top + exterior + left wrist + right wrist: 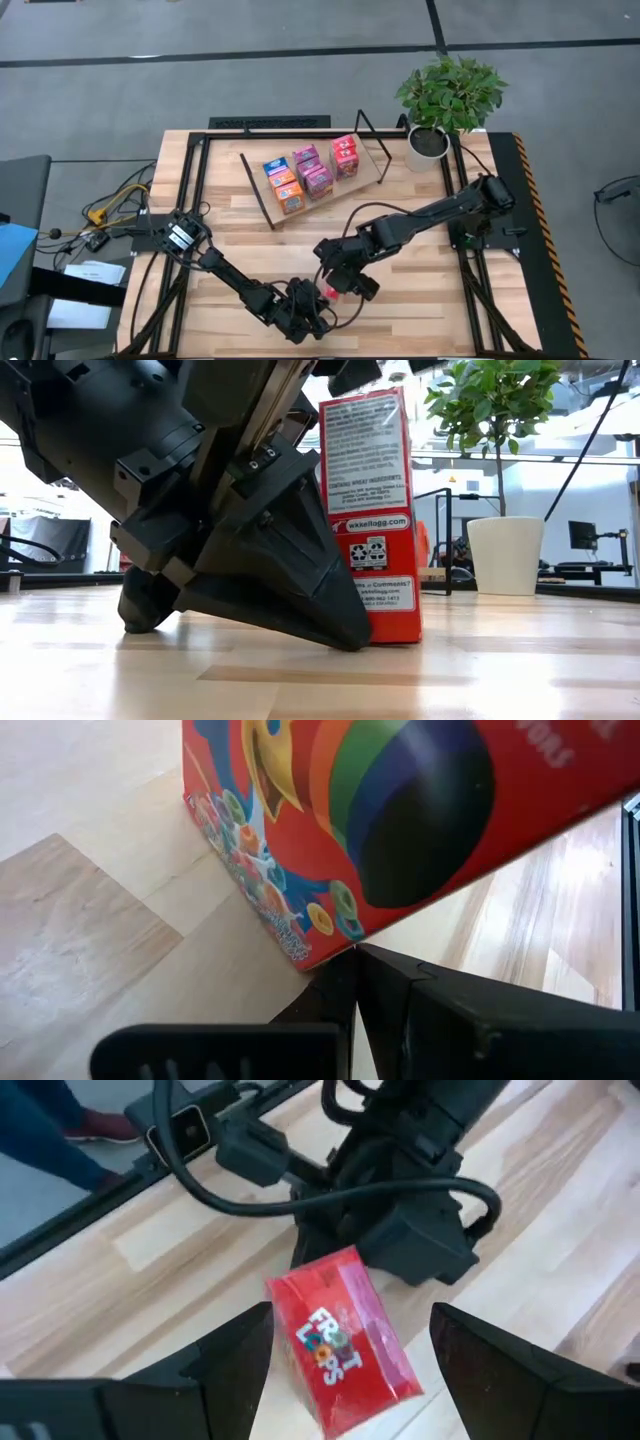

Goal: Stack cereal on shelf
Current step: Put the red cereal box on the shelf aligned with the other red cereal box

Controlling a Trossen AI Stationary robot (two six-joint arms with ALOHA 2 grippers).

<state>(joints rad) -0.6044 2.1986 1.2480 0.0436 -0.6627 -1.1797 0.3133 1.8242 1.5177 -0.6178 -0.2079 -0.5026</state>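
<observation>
A red cereal box [370, 510] stands upright on its small bottom end on the slatted tabletop, near the table's front edge [330, 292]. My left gripper [355, 955] is shut and low at the box's foot, on its near-left side [308, 310]. My right gripper [352, 1312] hangs open above the box, one finger on either side of the box's top [345, 1335], touching nothing. The shelf [375, 165], a tilted plywood board with black rod ends, stands at the table's far middle. Several cereal boxes [300, 175], red, pink, orange and blue, stand on it. My left gripper lays the tips of its shut fingers [345, 638] against the red box's bottom edge [325, 952], close to a corner, where the box meets the table. The fingers slant down from the table's near-left side. The box stays upright with its bottom on the tabletop.
A potted plant [445, 100] in a white pot stands at the table's far right corner, beside the shelf. Black frame rails [195, 200] run along both sides of the table. Cables [115, 205] lie off its left edge. Bare wood lies between the shelf and the red box.
</observation>
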